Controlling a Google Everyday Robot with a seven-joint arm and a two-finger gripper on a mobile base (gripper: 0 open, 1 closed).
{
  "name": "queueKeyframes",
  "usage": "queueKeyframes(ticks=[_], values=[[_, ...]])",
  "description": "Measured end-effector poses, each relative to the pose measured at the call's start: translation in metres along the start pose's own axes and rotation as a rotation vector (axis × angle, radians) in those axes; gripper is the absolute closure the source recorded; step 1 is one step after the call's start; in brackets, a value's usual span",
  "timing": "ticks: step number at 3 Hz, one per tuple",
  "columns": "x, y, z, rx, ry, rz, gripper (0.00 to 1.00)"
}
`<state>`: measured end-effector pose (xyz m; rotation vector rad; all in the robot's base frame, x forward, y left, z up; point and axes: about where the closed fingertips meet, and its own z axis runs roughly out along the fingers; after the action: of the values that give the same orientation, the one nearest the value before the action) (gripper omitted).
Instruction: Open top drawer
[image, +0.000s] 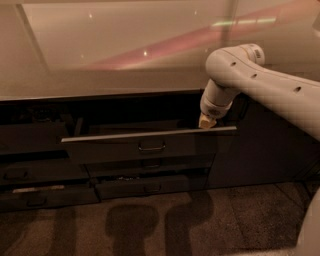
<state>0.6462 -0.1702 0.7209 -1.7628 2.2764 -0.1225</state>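
Standing partly out of the cabinet, the top drawer (110, 150) sat just below the desk (100, 75), its light top edge running from left to right and its front well forward of the dark opening behind it. Its handle (151, 147) at the middle of the front was untouched. The end effector (205, 121) was at the right end of that top edge, tip down and seemingly just behind the front panel; whether it was open or closed could not be told. Nor could it be told whether the front was moving or staying still, but the end effector was at its rim rather than at the handle, which would explain why the arm (270, 95) reached in from the right and bent down over the corner. The lower drawers (150, 186) beneath looked nearly shut, as did the left stack (30, 172). Pulling from one corner could skew the drawer on its runners, so a straight, even draw seemed called for.
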Motion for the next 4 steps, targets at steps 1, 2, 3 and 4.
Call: queueKeyframes(ticks=[1,2,3,4], values=[[0.001,0.0,0.0,0.0,0.002,0.0,1.0],[0.043,-0.019,0.025,-0.043,0.037,0.104,1.0],[0.043,-0.019,0.025,-0.043,0.036,0.104,1.0],[0.043,-0.017,0.024,-0.05,0.032,0.101,1.0]])
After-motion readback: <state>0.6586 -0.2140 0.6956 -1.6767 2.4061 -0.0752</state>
